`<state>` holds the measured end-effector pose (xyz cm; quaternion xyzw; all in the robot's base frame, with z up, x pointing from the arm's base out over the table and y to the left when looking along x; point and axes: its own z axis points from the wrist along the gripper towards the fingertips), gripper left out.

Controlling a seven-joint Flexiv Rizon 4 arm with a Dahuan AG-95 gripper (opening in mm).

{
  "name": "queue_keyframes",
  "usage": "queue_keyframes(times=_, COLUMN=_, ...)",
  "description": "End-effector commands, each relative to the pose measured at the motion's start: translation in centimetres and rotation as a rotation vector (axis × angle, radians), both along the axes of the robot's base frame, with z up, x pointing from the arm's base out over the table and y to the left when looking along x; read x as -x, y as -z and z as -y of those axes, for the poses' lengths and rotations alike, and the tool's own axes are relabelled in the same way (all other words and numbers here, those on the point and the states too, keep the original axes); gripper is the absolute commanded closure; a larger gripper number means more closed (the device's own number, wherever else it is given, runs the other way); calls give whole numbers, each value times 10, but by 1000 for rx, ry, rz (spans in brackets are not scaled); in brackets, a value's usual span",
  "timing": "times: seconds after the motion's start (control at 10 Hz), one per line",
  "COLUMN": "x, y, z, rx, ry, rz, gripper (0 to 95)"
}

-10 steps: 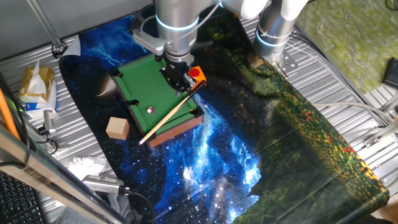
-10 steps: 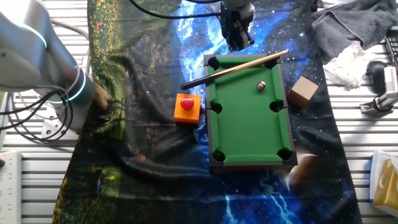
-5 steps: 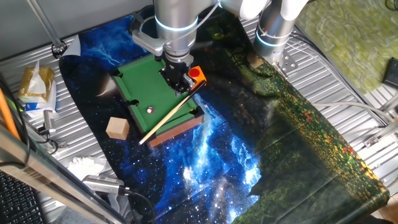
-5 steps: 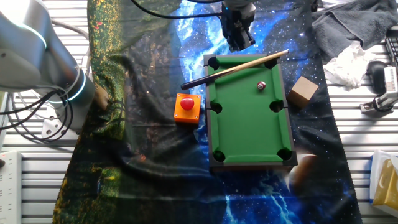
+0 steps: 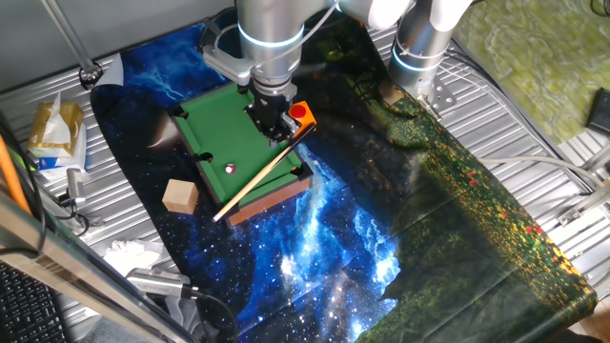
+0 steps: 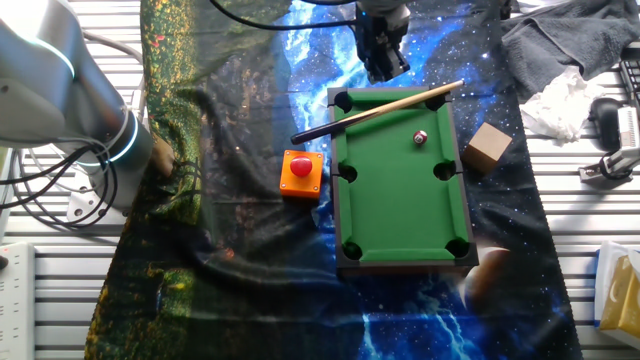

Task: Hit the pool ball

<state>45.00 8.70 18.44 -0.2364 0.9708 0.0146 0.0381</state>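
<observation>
On the green felt, pool ball (image 6: 421, 137) looks tiny, light, rolls easily; strike via cue (image 6: 380, 111), not gripped; hand (image 6: 381, 68) opening: cannot tell.

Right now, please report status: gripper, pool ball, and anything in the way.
Gripper above the cue, jaw state unclear. Pool ball on the green felt, apart from the cue. Nothing between cue and ball.

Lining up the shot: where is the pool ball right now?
The pool ball lies on the green felt of the mini pool table, just below the cue lying across the table's end, nearer the wooden block side.
</observation>
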Motion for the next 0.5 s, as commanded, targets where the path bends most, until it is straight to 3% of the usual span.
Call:
queue_keyframes(times=0.1, x=0, y=0, z=0, rx=0, ry=0, rz=0, gripper=950)
queue_keyframes(times=0.4, x=0, y=0, z=0, rx=0, ry=0, rz=0, gripper=950)
queue_keyframes(times=0.5, x=4, y=-6, z=-1, rx=44, ry=-19, rz=-50, gripper=950)
